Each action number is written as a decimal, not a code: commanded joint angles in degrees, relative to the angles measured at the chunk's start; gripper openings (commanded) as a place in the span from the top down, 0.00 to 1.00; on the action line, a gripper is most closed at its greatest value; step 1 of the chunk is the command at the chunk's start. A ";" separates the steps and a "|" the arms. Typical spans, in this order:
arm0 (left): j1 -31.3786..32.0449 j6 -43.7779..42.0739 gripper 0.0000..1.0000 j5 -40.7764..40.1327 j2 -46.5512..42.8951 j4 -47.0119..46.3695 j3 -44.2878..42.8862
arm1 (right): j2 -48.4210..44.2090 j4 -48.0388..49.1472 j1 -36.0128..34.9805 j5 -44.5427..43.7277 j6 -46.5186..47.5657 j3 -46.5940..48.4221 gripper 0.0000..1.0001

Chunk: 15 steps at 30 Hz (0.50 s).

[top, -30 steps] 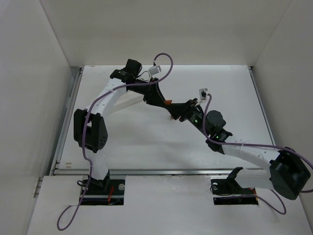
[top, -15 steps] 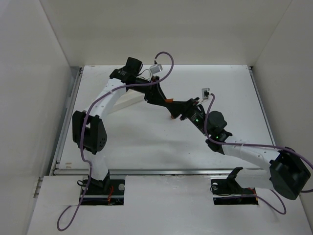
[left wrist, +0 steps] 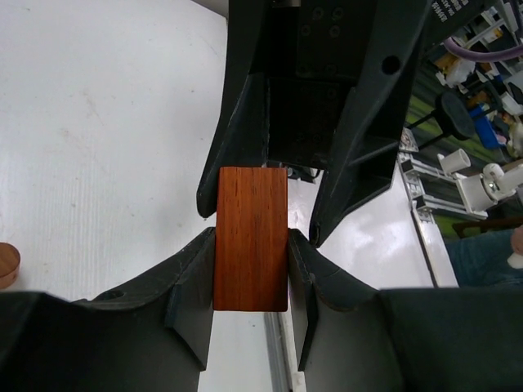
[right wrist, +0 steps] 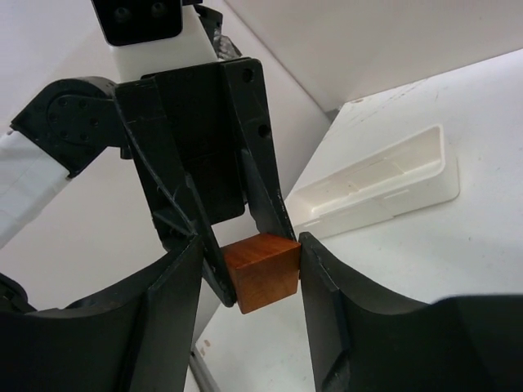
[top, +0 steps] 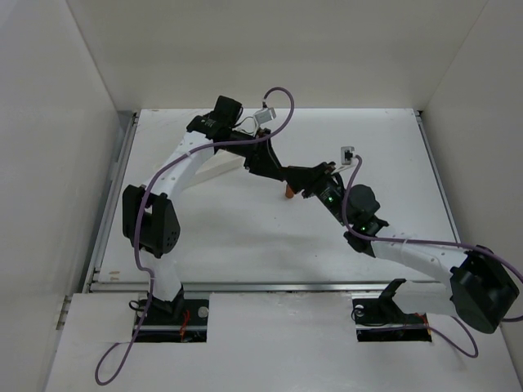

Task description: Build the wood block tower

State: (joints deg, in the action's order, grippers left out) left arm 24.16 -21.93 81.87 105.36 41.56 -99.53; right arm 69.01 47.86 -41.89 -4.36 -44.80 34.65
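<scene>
My left gripper [left wrist: 251, 245] is shut on a reddish-brown wood block [left wrist: 251, 237], gripping its long sides. It holds the block above the table at mid-centre [top: 286, 173]. My right gripper [right wrist: 249, 253] faces it, jaws open and straddling the block's far end [right wrist: 261, 273]. Its right finger [right wrist: 327, 278] is close against the block; the left finger stands off, with a gap. In the top view the right gripper [top: 309, 180] meets the left one and the block is hidden between them. Another small orange-brown piece [top: 290, 194] stands on the table just below them. It also shows in the left wrist view [left wrist: 5, 265].
The long white tray [top: 221, 170] lies on the table under the left arm, also in the right wrist view [right wrist: 384, 184]. White walls enclose the table on three sides. A metal rail [top: 270, 286] runs along the near edge.
My left gripper still holds the block between the right gripper's open jaws. The right gripper has shifted slightly up and right. The small piece on the table still shows below them.
</scene>
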 commanded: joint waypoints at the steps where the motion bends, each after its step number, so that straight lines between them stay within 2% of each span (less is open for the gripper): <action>1: 0.80 0.58 1.00 15.96 -3.32 0.54 -2.60 | 0.85 2.24 0.67 -0.21 0.50 0.85 0.48; 4: 0.80 1.10 1.00 15.96 -3.32 0.54 -2.60 | 0.86 2.24 0.67 0.93 0.50 0.85 0.59; 7: 0.80 1.10 1.00 15.96 -3.32 0.54 -2.60 | 0.86 2.24 0.67 1.45 0.50 0.85 0.64; 8: 0.80 1.10 1.00 15.96 -3.32 0.54 -3.13 | 0.86 2.24 0.67 1.46 0.50 0.85 0.70; 10: 0.80 1.10 1.00 15.96 -3.32 0.54 -3.13 | 0.86 2.24 0.67 2.07 0.50 0.85 0.74; 13: 0.80 1.10 1.00 15.96 -2.79 0.54 -3.66 | 0.86 2.24 0.67 3.21 0.50 0.85 0.63; 15: 0.80 1.10 1.00 15.96 -2.27 0.54 -3.66 | 0.86 2.24 0.67 3.22 0.50 0.85 0.63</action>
State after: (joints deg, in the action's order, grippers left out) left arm 24.14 -21.43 82.46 105.34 41.91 -100.20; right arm 69.19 48.71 -41.23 -3.20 -45.25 34.65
